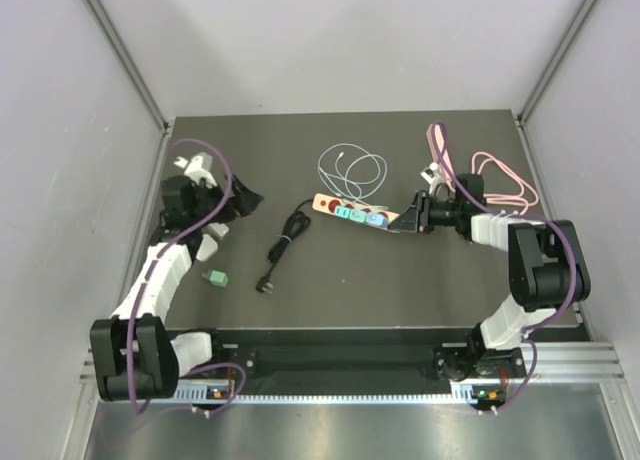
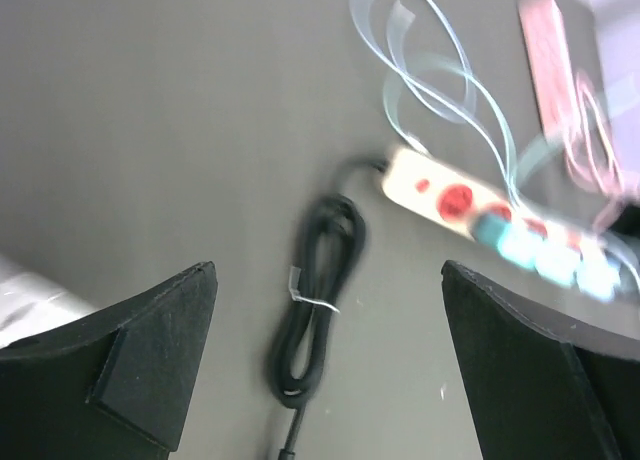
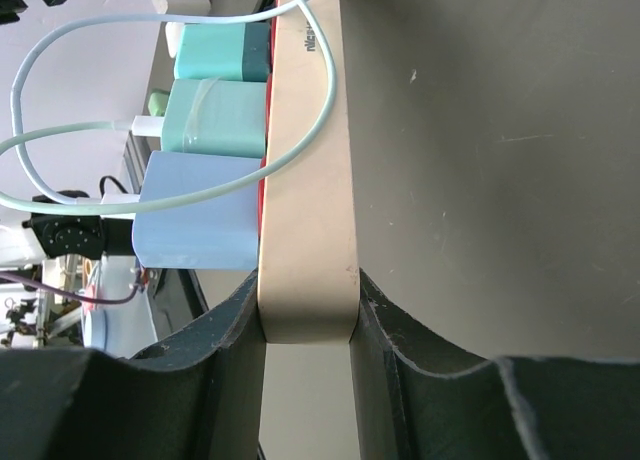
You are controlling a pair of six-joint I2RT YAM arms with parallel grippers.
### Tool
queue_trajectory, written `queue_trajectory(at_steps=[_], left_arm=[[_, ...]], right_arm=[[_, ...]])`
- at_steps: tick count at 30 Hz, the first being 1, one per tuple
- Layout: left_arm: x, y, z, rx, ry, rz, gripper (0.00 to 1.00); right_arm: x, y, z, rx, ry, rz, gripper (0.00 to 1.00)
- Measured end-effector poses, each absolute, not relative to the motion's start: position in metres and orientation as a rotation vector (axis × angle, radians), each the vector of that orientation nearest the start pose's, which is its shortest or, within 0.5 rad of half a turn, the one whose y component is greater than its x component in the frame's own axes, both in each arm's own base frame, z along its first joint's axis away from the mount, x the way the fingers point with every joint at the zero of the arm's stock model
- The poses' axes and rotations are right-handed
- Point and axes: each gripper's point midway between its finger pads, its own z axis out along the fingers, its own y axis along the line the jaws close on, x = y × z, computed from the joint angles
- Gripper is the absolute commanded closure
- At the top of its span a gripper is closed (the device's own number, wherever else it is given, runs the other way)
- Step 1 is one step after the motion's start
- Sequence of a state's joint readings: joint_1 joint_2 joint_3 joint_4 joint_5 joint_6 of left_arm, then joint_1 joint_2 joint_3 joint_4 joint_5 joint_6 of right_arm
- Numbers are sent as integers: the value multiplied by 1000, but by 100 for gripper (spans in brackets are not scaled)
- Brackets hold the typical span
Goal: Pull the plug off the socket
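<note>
Your right gripper (image 3: 306, 285) clamps the strip's (image 3: 305, 160) end right of table centre. Your left gripper (image 2: 328, 280) hangs wide and empty toward the left edge, a green plug (image 1: 215, 277) loose nearby.

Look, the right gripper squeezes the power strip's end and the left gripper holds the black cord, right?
No. The left gripper is open and empty; the black cord lies on the table, as the left wrist view shows. The right gripper does squeeze the end of the power strip.

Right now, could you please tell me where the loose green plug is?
In the top view, the green plug lies left of centre on the table, between the left arm and the black cable.
</note>
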State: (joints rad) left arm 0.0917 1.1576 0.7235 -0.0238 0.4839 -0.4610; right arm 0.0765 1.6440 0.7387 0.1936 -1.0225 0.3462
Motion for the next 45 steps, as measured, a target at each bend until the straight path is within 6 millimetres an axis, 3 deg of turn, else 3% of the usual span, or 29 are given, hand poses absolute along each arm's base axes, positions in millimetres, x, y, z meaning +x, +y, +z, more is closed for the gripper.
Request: queue_trajectory(at_steps=[6,11,16,20,28,34,41,44,45], left_arm=[[330,-149,178,248,2036,-786,1],[316,-187,179,609,1941,-758,1],[304,-214,162,941,1831,-718,1],[304,-229,149,1112,1760,-697,1],[314,-259,156,1376,1527,-618,1],[323,-277,146,1501,1442,-556,2],[334,-288,131,1582,1418,-481,14],[338,-291,131,1598,1407,-459,26],[339,-291,130,1603,1407,-448,34]], right_arm=[[315,182,91,-276,2193,1387,100],[314,182,92,-289,2187,1392,100],[313,182,92,-297,2184,1395,100],[312,183,92,-303,2183,1399,100],[310,187,93,-319,2181,1411,100],[307,191,94,-335,2182,1427,100],[304,193,94,-343,2185,1440,100],[305,193,96,-345,2183,1442,100],[306,193,97,-347,2181,1443,100]])
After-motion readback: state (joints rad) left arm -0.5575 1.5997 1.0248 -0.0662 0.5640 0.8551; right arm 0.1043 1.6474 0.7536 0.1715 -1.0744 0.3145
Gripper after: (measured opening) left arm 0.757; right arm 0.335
